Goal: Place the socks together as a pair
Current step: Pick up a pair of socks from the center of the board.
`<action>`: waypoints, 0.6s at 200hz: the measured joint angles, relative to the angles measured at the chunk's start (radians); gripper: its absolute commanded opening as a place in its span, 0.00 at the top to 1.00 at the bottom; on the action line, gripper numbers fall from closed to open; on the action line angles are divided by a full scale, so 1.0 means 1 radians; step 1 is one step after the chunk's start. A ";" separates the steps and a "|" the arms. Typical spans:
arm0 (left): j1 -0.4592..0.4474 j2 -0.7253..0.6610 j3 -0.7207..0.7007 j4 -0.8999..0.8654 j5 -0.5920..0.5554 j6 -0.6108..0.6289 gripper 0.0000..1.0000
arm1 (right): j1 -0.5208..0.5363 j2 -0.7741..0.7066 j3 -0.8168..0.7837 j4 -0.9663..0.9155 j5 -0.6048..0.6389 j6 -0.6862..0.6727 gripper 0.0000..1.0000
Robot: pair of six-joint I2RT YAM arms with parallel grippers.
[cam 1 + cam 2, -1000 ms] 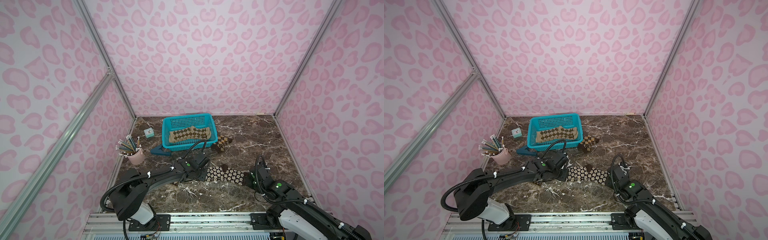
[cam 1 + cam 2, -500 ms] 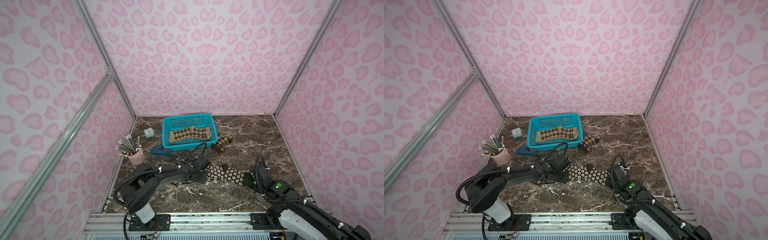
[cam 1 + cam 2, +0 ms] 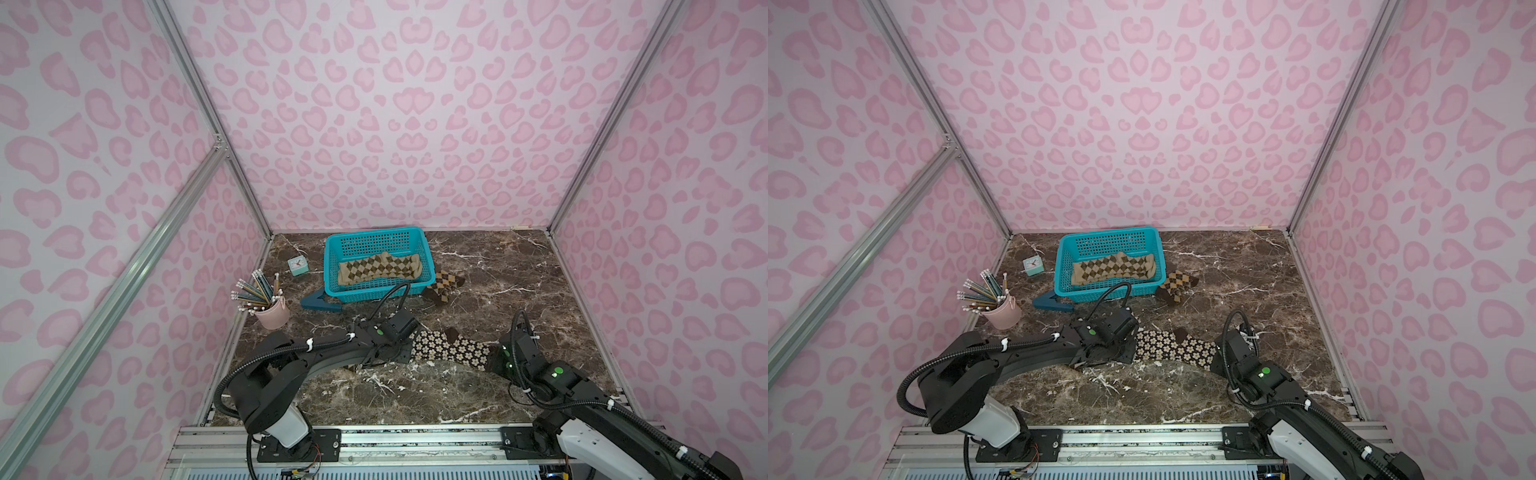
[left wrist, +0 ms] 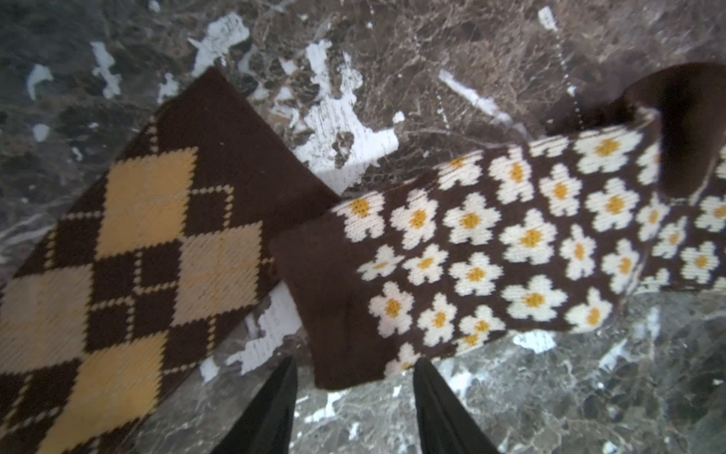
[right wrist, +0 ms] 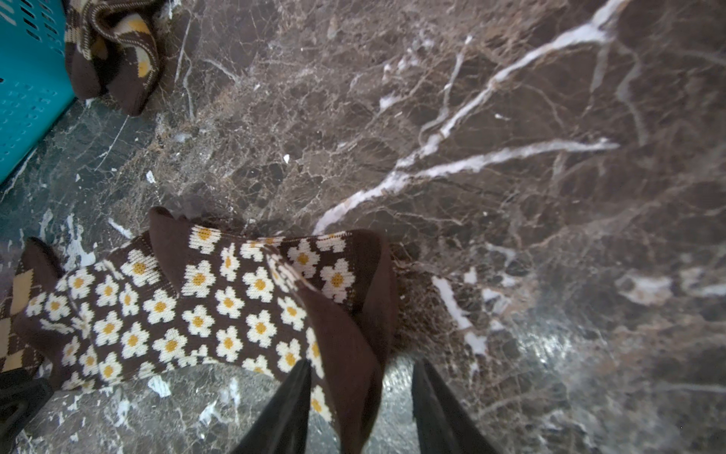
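Beside left fingers (image 4: 271,416), argyle sock (image 4: 118,255) cut off; flower sock (image 5: 204,310) end runs off-frame between right fingers (image 5: 286,416), grip unclear.

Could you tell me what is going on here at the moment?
Two robot arms are pairing socks on the table. The flower socks lie between them, seemingly one on the other. The left gripper is at their cuff end and the right gripper at the toe end, both open with fabric between the jaws. An argyle sock lies beside the cuff.
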 measured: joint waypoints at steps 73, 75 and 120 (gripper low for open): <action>-0.001 0.107 0.018 0.048 -0.025 -0.010 0.54 | 0.001 0.006 0.000 0.000 0.000 0.000 0.54; -0.001 0.109 0.019 0.054 -0.027 -0.010 0.55 | 0.001 0.006 0.000 0.000 0.000 0.000 0.54; 0.000 0.124 0.010 0.135 -0.030 -0.010 0.84 | 0.002 0.021 -0.014 0.020 -0.016 -0.005 0.79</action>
